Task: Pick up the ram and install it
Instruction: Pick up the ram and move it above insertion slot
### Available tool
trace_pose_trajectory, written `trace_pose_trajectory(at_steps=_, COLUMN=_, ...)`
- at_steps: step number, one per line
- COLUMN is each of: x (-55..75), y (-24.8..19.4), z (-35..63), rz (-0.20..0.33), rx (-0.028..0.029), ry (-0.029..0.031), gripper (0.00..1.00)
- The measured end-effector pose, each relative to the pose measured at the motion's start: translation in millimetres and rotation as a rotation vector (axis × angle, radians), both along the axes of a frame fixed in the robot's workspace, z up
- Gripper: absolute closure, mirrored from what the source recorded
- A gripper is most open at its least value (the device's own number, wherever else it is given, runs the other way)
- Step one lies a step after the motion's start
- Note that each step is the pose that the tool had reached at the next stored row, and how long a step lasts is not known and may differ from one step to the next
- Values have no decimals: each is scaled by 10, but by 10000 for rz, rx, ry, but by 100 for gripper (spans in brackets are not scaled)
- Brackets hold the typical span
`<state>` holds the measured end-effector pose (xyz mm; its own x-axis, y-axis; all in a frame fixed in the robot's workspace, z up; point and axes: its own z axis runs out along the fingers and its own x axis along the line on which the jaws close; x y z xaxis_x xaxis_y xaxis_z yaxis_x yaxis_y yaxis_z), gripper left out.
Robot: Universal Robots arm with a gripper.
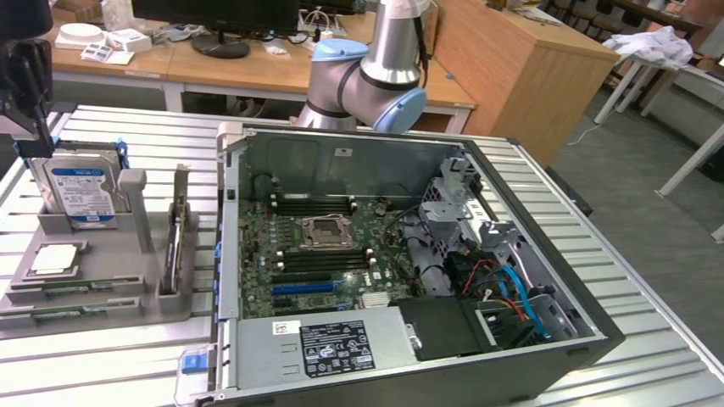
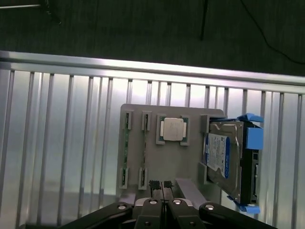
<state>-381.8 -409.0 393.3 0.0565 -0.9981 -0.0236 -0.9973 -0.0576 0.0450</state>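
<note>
Two ram sticks stand on edge in the slots of the grey holder [image 2: 152, 157]: one ram stick [image 2: 126, 148] and a second [image 2: 143, 149] beside it. In the exterior view they lie along the holder's near edge [image 1: 68, 291]. My gripper [image 2: 160, 185] hangs shut above the holder with nothing between its fingers. In the exterior view the gripper [image 1: 29, 127] is high at the far left, over the hard drive end of the holder. The open computer case [image 1: 396, 254] shows its motherboard memory slots [image 1: 311, 203].
A silver processor chip [image 2: 172, 129] and a blue-labelled hard drive [image 2: 224, 160] also sit in the holder. An upright circuit card [image 1: 175, 242] stands in the holder, on the side next to the case. The slatted metal table [image 1: 102, 365] ends near the holder. Desks and the arm's base [image 1: 368, 85] lie behind.
</note>
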Motion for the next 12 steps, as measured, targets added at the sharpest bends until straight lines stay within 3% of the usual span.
trace_pose_trajectory(at_steps=12, x=0, y=0, z=0, rz=-338, rx=0, ry=1, gripper=89)
